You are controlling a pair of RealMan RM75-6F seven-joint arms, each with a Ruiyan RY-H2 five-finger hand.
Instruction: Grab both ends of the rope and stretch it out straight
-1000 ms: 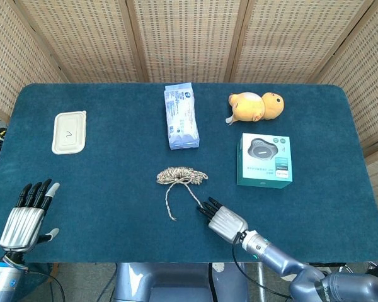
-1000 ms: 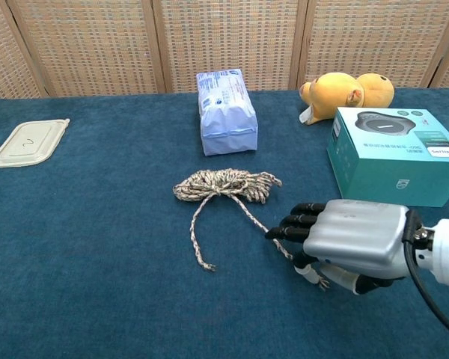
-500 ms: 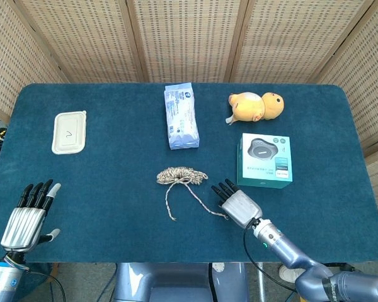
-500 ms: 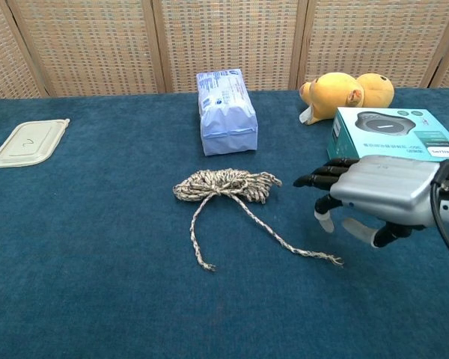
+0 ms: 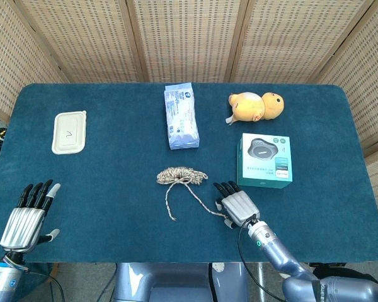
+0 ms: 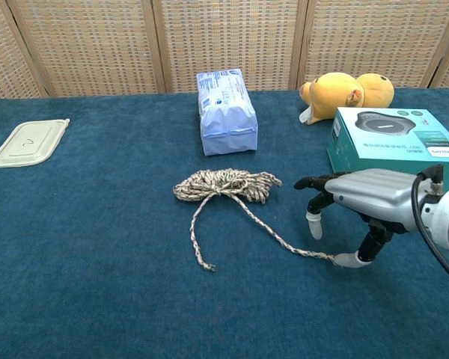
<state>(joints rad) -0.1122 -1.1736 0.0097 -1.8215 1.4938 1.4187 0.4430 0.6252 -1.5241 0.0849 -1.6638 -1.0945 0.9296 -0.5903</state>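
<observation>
The right hand (image 6: 359,206) is hovering with fingers spread and holding nothing, its thumb tip sitting right at the free end of the speckled beige braided rope (image 6: 232,196). From that end the strand is running up and leftward to the bundled coil, which is lying on the blue tabletop (image 6: 97,247) between the hand and the white tissue pack (image 6: 226,111). The rope's other tail is lying left of the hand. The left hand (image 5: 26,217) is resting open, well apart, so the right is nearer.

No wording can be read in either view. The teal box (image 6: 393,153) near the tabletop's right edge carries small white print, too small to make out. The blue packet (image 5: 181,116) toward the far edge bears a round logo and lettering, likewise illegible. The white lidded tray (image 5: 70,131) near the left edge shows one dark hand-drawn mark.
</observation>
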